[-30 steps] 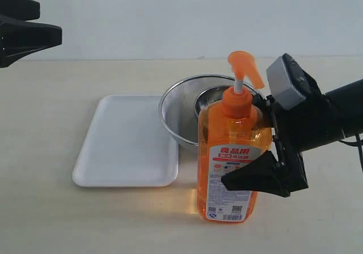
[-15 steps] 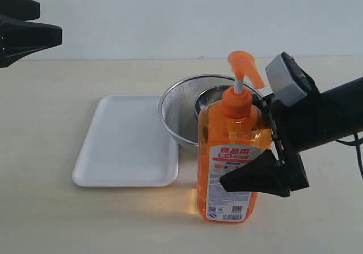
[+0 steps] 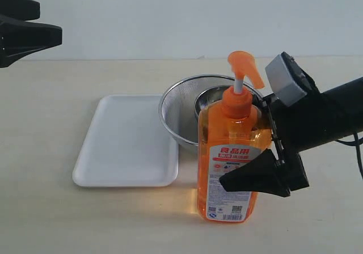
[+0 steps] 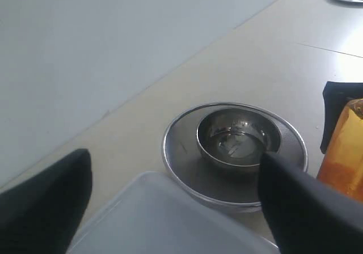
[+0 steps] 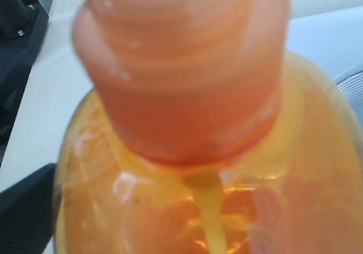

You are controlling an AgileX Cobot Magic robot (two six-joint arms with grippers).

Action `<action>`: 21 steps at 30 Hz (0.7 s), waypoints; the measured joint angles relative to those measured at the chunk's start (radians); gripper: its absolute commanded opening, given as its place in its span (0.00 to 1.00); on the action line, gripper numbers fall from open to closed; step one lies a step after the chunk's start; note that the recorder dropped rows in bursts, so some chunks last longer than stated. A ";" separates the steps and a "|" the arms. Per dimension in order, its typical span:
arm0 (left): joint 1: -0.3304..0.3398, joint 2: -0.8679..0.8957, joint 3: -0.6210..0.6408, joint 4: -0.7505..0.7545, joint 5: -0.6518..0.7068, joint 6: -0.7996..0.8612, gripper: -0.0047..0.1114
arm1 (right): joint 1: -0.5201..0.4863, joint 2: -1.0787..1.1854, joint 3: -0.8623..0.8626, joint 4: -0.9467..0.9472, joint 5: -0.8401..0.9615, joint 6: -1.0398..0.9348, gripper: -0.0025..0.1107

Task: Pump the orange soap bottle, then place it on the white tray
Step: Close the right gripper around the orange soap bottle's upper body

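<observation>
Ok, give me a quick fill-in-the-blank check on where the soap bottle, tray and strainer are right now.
1. The orange soap bottle stands upright on the ____, not on the white tray.
2. The steel mesh strainer holds a small steel ____.
3. In the exterior view the white tray lies to the bottle's ____.
4. The left gripper is open and holds ____.
Missing: table; bowl; left; nothing.

Over the last second the right gripper (image 3: 232,157) advances slightly along the orange soap bottle (image 3: 229,146). The tip of its near finger (image 3: 244,177) reaches marginally further across the label. The arm behind it sits a little higher, and more of the black cable (image 3: 358,155) shows.
</observation>
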 measured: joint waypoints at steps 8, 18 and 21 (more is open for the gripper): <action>0.000 0.000 0.000 0.000 0.000 0.000 0.68 | 0.000 0.000 0.000 0.000 0.000 0.002 0.95; 0.000 0.000 0.000 0.000 0.000 0.000 0.68 | 0.000 0.000 0.000 0.032 0.002 0.012 0.95; 0.000 0.000 0.000 0.000 0.000 0.000 0.68 | 0.000 0.000 0.000 0.046 0.004 0.012 0.95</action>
